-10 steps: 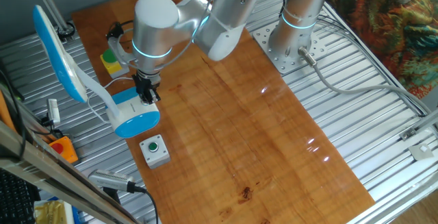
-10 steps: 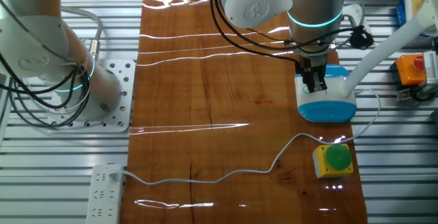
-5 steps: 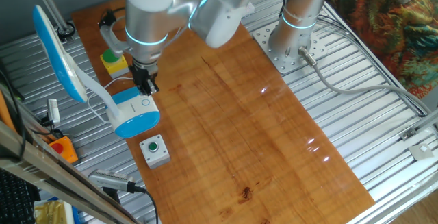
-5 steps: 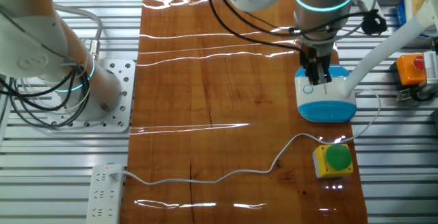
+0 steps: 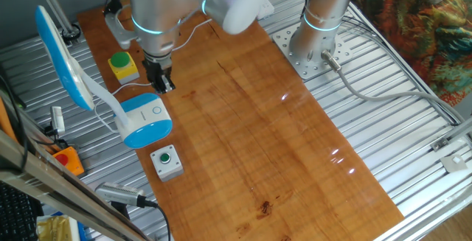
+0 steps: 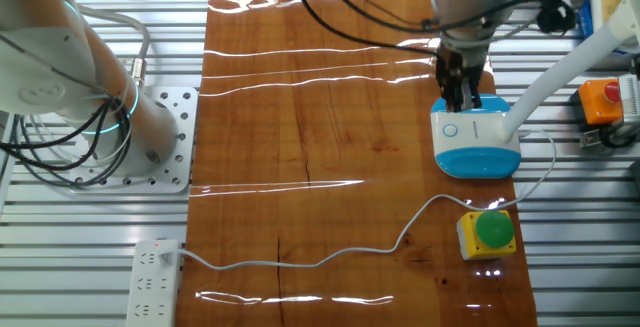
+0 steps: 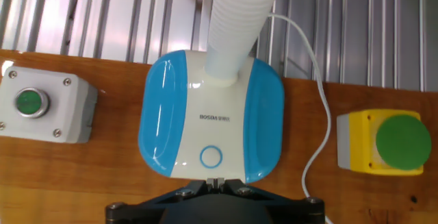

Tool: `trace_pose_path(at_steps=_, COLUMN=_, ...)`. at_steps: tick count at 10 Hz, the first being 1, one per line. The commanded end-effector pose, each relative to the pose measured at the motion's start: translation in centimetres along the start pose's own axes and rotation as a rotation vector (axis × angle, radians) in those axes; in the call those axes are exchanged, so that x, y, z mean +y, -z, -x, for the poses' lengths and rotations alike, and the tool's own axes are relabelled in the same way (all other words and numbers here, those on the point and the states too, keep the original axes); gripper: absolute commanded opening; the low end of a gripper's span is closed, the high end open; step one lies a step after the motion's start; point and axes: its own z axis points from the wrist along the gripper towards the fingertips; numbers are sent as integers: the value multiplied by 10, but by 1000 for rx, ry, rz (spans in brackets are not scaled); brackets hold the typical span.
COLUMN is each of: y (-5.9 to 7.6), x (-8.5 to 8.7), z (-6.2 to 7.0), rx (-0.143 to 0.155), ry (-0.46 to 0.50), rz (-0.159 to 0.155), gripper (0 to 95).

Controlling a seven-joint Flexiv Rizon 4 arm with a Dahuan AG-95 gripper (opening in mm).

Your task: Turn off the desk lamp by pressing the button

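Note:
The desk lamp's blue and white base (image 5: 146,119) stands near the table's left edge, with its curved white neck and long oval blue-edged head (image 5: 63,57). The button (image 5: 156,110) is a small ringed circle on the white panel, also in the other fixed view (image 6: 450,131) and the hand view (image 7: 211,157). My gripper (image 5: 164,85) hangs above the table just beside the base's button end, apart from it. In the hand view its fingertips (image 7: 217,181) touch each other, shut and empty, just below the button.
A green button on a grey box (image 5: 167,161) sits in front of the lamp. A green button on a yellow box (image 5: 122,65) sits behind it. A white cable (image 6: 330,252) runs to a power strip (image 6: 158,282). An orange box (image 6: 600,102) lies off the table.
My gripper has risen off the lamp base's panel. The lamp has not moved.

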Motion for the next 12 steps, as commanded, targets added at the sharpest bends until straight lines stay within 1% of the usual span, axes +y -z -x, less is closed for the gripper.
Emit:
trace_pose_path(at_steps=1, y=13, x=4, z=-2, rx=18, ry=-41, rz=29, gripper=0)
trace_pose_path(at_steps=2, y=21, x=7, z=-4, rx=22, ry=-91, rz=63, gripper=0)
trace_pose_path(at_steps=5, y=35, x=12, z=-8, rx=27, ry=-194, rz=104, gripper=0)
trace_pose_path(at_steps=7, y=37, x=13, z=-8, rx=25, ry=-207, rz=97, gripper=0)
trace_pose_path(at_steps=12, y=37, x=13, z=-8, rx=24, ry=-209, rz=92, gripper=0)
